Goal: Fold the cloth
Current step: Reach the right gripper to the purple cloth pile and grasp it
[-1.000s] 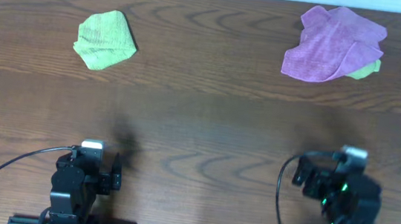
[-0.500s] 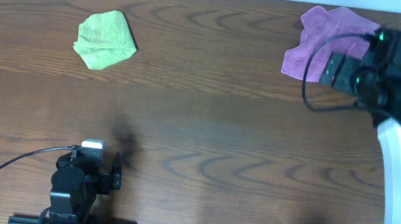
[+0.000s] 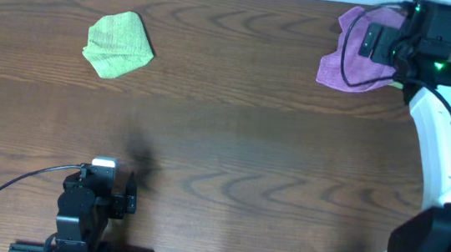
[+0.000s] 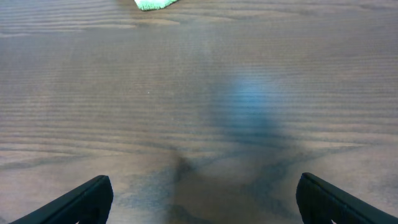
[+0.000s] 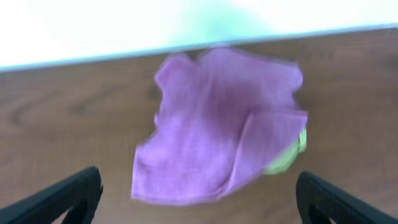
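Our right gripper point(image 5: 199, 196) hovers with fingers wide over the crumpled cloth point(image 5: 217, 124) at two o'clock. Our left gripper point(image 4: 202, 196), also wide, empty, is at eight o'clock.

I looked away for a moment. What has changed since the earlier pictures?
The right gripper swung from the near edge out to the far right corner and now hangs over the purple cloth, jaws open, holding nothing. The left gripper, the purple cloth and the green cloth at the far left stayed put.
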`<control>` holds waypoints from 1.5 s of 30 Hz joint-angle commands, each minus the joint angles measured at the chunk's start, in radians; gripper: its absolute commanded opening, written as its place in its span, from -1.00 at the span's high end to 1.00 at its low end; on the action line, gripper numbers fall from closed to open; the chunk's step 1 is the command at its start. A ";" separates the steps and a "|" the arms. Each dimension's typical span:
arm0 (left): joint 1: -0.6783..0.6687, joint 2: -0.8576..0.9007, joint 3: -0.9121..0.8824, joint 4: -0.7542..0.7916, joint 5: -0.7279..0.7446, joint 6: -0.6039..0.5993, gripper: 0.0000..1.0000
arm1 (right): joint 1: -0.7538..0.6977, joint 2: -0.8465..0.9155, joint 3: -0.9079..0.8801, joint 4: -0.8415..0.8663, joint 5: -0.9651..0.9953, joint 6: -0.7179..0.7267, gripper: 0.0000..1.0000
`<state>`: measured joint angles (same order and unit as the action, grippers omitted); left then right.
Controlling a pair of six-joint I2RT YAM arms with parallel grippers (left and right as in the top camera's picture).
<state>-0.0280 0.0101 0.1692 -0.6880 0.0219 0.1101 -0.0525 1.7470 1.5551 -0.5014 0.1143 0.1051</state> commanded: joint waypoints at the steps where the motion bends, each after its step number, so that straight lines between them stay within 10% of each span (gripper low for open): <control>1: 0.003 -0.006 -0.010 -0.013 -0.004 0.018 -0.91 | -0.028 0.086 0.013 0.069 0.019 0.021 -0.99; 25: 0.003 -0.006 -0.010 -0.013 -0.003 0.018 -0.91 | -0.081 0.473 0.013 0.352 0.123 0.104 -0.80; 36: 0.003 -0.006 -0.010 -0.012 -0.003 0.018 -0.91 | -0.085 0.473 0.013 0.352 0.126 0.103 0.97; 45: 0.003 -0.006 -0.010 -0.012 -0.004 0.018 -0.91 | -0.028 0.314 0.013 0.251 0.129 0.099 0.97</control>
<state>-0.0280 0.0101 0.1692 -0.6880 0.0223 0.1101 -0.1154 2.1704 1.5574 -0.2329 0.2295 0.2050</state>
